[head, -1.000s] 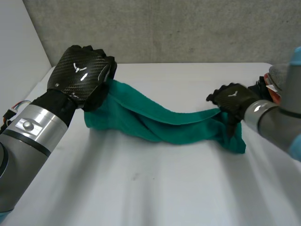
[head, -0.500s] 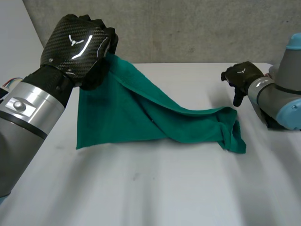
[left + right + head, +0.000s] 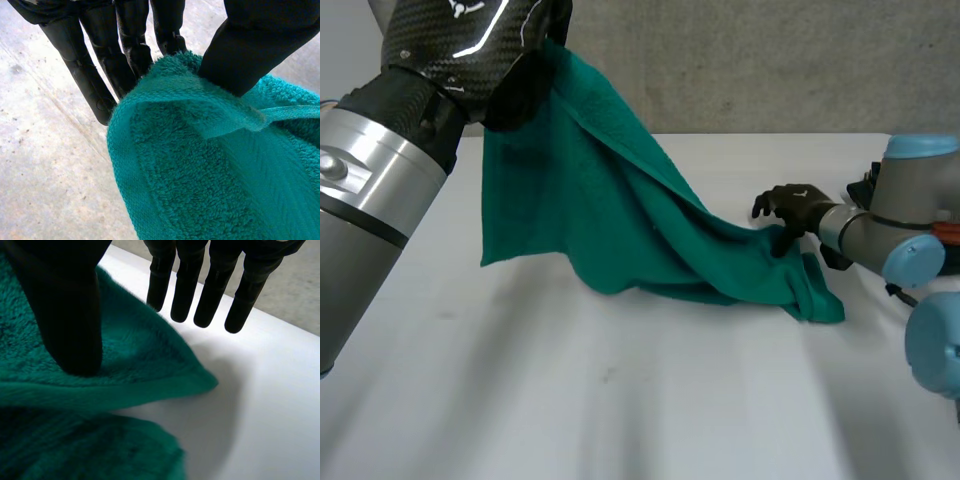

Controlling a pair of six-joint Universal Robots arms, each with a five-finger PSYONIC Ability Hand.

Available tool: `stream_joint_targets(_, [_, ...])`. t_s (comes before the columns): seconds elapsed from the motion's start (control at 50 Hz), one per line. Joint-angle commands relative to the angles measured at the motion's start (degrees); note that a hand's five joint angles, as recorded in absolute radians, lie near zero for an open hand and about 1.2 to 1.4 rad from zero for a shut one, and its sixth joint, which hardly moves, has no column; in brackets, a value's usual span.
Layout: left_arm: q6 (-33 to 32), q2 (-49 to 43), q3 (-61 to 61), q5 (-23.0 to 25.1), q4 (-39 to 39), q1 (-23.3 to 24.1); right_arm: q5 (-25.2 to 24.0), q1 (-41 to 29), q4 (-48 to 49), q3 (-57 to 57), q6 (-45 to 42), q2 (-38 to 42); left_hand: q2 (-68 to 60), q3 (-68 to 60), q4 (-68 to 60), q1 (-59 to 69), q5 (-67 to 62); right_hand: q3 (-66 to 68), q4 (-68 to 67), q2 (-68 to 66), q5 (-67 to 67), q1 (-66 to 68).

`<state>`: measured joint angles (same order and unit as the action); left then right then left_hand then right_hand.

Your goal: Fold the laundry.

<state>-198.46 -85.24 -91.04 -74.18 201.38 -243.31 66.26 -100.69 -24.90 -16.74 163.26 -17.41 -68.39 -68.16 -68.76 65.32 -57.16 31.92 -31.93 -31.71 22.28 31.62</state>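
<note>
Since half a second ago the left hand (image 3: 470, 40) has climbed higher above the far left corner of the tabletop (image 3: 620, 410), dragging more of the towel (image 3: 620, 220) up with it. The right hand (image 3: 790, 205), which had drawn off toward the right edge, is back at the towel's right end.

The green terry towel hangs from its lifted corner as a broad, slanting sheet. Its lower edge trails across the middle of the tabletop to a rumpled heap near the right edge. In the left wrist view the thumb (image 3: 255, 45) and fingers (image 3: 125, 55) pinch the hemmed corner between them. In the right wrist view the thumb (image 3: 70, 310) lies on the towel, while the straight, slightly spread fingers (image 3: 205, 290) reach out over its pointed corner and clamp nothing.
</note>
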Motion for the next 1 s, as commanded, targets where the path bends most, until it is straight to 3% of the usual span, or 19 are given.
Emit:
stream_joint_targets(0.02, [0.09, 0.16, 1.56, 0.0, -0.02, 0.12, 0.01, -2.49, 0.64, 2.33, 0.39, 3.17, -11.61, -11.84, -11.24, 14.68, -12.84, 26.65, -26.63, -26.86, 26.28, 26.94])
stream_joint_targets(0.04, [0.09, 0.16, 1.82, 0.0, 0.07, 0.12, 0.88, -2.75, 0.9, 3.11, 0.3, 3.26, -11.61, -11.84, -11.24, 14.68, -12.84, 47.87, -47.85, -48.08, 47.5, 48.17])
stream_joint_targets(0.14, [0.26, 0.43, 2.88, -0.61, 0.07, 0.03, 6.67, -2.76, 2.75, 5.58, 1.09, -0.59, -11.61, -11.84, -11.24, 14.68, -12.84, 48.08, -48.07, -48.29, 47.72, 48.38])
stream_joint_targets(0.22, [0.17, 0.78, 3.85, -2.37, -0.02, -0.15, 12.39, -1.97, 2.75, 4.18, 2.41, -10.43, -11.61, -11.84, -11.24, 14.68, -12.84, 48.08, -48.07, -48.29, 47.72, 48.38])
stream_joint_targets(0.38, [0.09, 4.2, 3.67, -3.34, -0.63, -1.11, 10.82, 3.92, 0.29, -6.88, -1.62, -31.35, -11.61, -11.84, -11.24, 14.68, -12.84, 48.08, -48.07, -48.29, 47.72, 48.38])
stream_joint_targets(0.48, [0.0, 5.52, 1.66, -3.17, -7.64, -7.42, 10.73, 6.64, -7.51, -19.95, -15.39, -46.45, -11.61, -11.84, -11.24, 14.68, -12.84, 48.08, -48.07, -48.29, 47.72, 48.38])
stream_joint_targets(0.54, [-0.09, 5.61, 1.04, -2.9, -11.61, -11.47, 10.99, 7.18, -11.91, -26.82, -24.44, -52.44, -11.61, -11.84, -11.24, 14.68, -12.84, 48.08, -48.07, -48.29, 47.72, 48.38])
stream_joint_targets(0.62, [-0.26, 4.57, -0.02, -2.55, -20.12, -18.41, 11.17, 6.91, -14.12, -32.72, -29.66, -57.11, -11.61, -11.84, -11.24, 14.68, -12.84, 48.08, -48.07, -48.29, 47.72, 48.38])
stream_joint_targets(0.72, [-0.88, -0.88, -0.55, -1.59, -26.2, -20.36, 10.9, 6.21, -14.04, -36.86, -29.85, -59.58, -11.61, -11.84, -11.24, 14.68, -12.84, 48.08, -48.07, -48.29, 47.72, 48.38])
stream_joint_targets(0.82, [-3.68, -9.31, 1.12, -0.79, -29.37, -20.27, 11.61, 5.25, -13.69, -38.36, -30.2, -56.52, -11.61, -11.84, -11.24, 14.68, -12.84, 48.08, -48.07, -48.29, 47.72, 48.38])
stream_joint_targets(0.92, [-8.87, -19.85, 7.17, -0.44, -29.46, -18.87, 13.8, 0.77, -13.43, -32.49, -30.64, -43.7, -11.61, -11.84, -11.24, 14.68, -12.84, 48.08, -48.07, -48.29, 47.72, 48.38])
stream_joint_targets(1.0, [-10.11, -30.32, 21.75, -1.67, -27.62, -17.03, 19.86, -2.4, -9.75, -16.69, -29.85, -32.88, -11.61, -11.84, -11.24, 14.68, -12.84, 48.08, -48.07, -48.29, 47.72, 48.38])
